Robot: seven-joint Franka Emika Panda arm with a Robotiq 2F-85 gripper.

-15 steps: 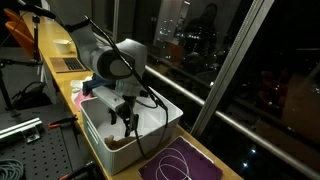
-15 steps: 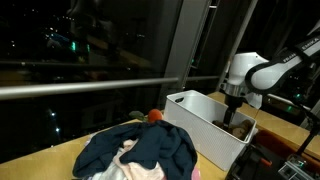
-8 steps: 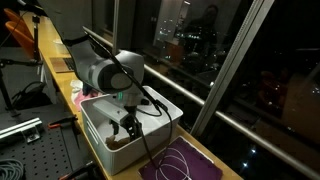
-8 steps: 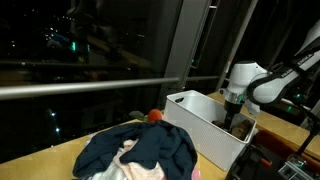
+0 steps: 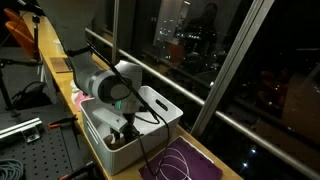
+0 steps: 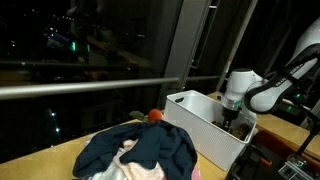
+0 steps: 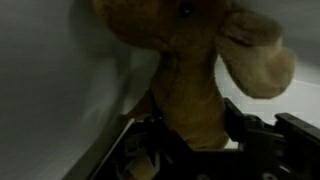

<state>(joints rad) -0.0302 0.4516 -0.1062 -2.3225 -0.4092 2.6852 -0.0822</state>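
Note:
A brown plush toy (image 7: 190, 70) fills the wrist view, lying against the pale inner wall of a white bin (image 5: 162, 101). My gripper (image 7: 192, 130) is low inside that bin, and its dark fingers (image 7: 236, 122) are closing in on both sides of the toy's body. In both exterior views the arm bends down into the bin (image 6: 195, 118), with the gripper (image 5: 125, 132) (image 6: 232, 122) below the rim. A brown patch of the toy (image 5: 117, 144) shows at the bin's near end.
A heap of dark blue and pale clothes (image 6: 140, 150) lies beside the bin, with a small orange ball (image 6: 155, 116) behind it. A purple mat with a white cord (image 5: 185, 162) lies past the bin. Dark window glass and a railing run alongside.
The arm has sunk deeper into the bin, and the fingers have drawn in from wide open around the plush toy.

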